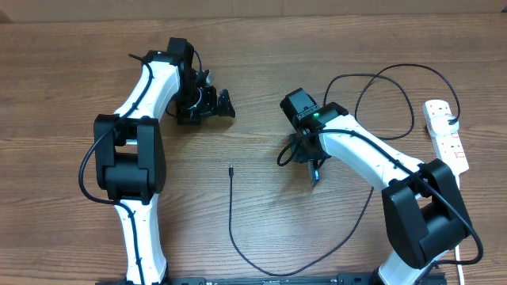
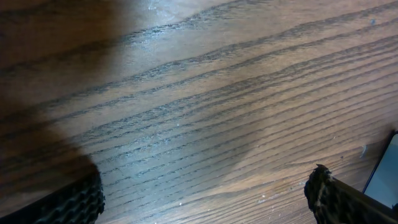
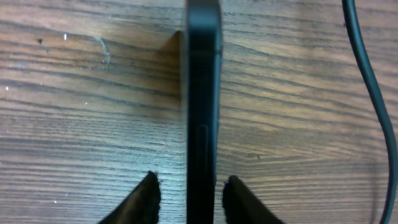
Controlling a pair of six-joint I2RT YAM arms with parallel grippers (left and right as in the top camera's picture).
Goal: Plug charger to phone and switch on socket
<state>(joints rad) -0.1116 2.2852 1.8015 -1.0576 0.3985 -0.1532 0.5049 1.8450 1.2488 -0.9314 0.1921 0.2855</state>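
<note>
The phone [image 3: 202, 93] stands on its thin black edge on the wood, and shows as a small blue-lit sliver [image 1: 314, 176] from overhead. My right gripper [image 3: 189, 180] straddles it, open, with a narrow gap between each finger and the phone. The charger is a thin black cable [image 1: 231, 214]. Its plug tip [image 1: 229, 168] lies free on the table left of the phone, and a stretch of the cable [image 3: 373, 93] passes right of the phone. The white socket [image 1: 447, 134] with red switches lies at the far right. My left gripper [image 1: 218, 103] hangs wide open [image 2: 205, 180] over bare wood.
The cable runs from the tip down along the table's front edge [image 1: 301, 273], then up in loops [image 1: 380, 79] behind my right arm toward the socket. A white cord [image 1: 461, 261] leaves the socket toward the front right.
</note>
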